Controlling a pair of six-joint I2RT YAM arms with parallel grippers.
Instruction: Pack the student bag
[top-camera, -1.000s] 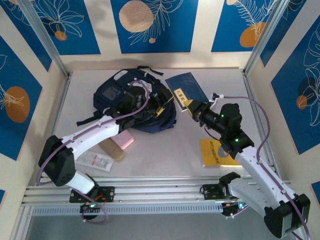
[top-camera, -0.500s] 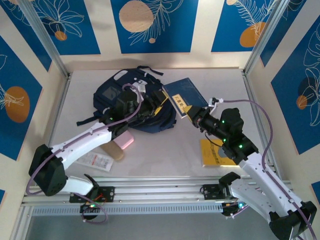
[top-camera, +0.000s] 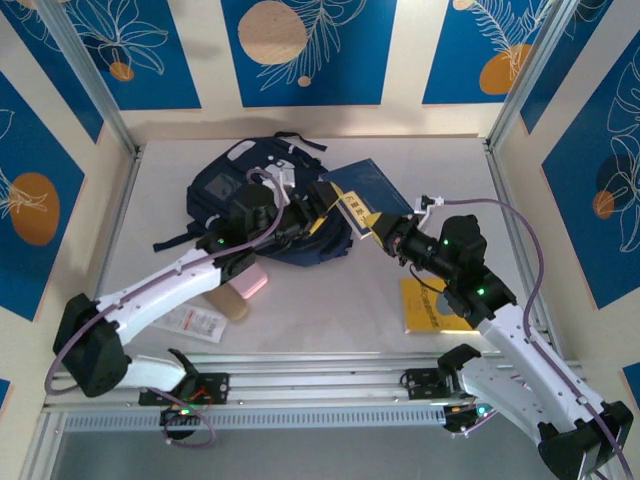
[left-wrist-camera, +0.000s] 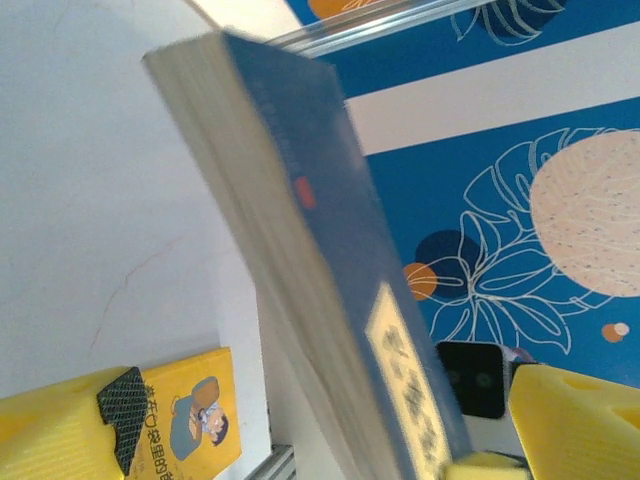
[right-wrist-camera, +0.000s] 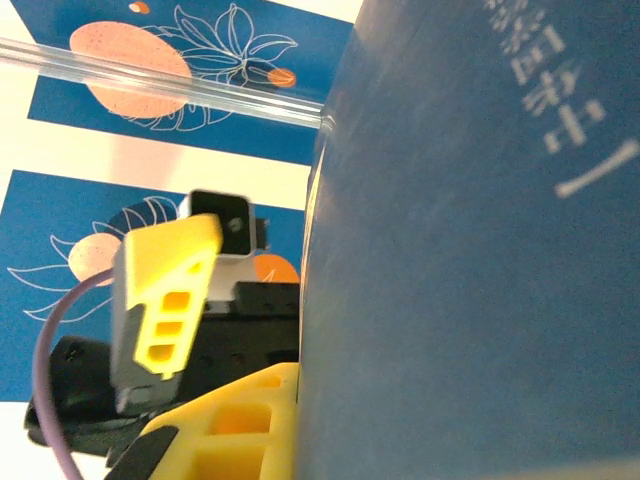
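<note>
Left jaws wide astride blue book (top-camera: 365, 185), right jaws clamping it, student bag (top-camera: 225, 187) alongside

The student bag (top-camera: 228, 192) is recorded as navy blue with a grey-white patch. Right of the bag, a dark blue book (top-camera: 372, 180) with a yellow label is noted; farther right, a yellow booklet (top-camera: 422, 308). A pink block (top-camera: 246, 284) is logged beside the bag.
</note>
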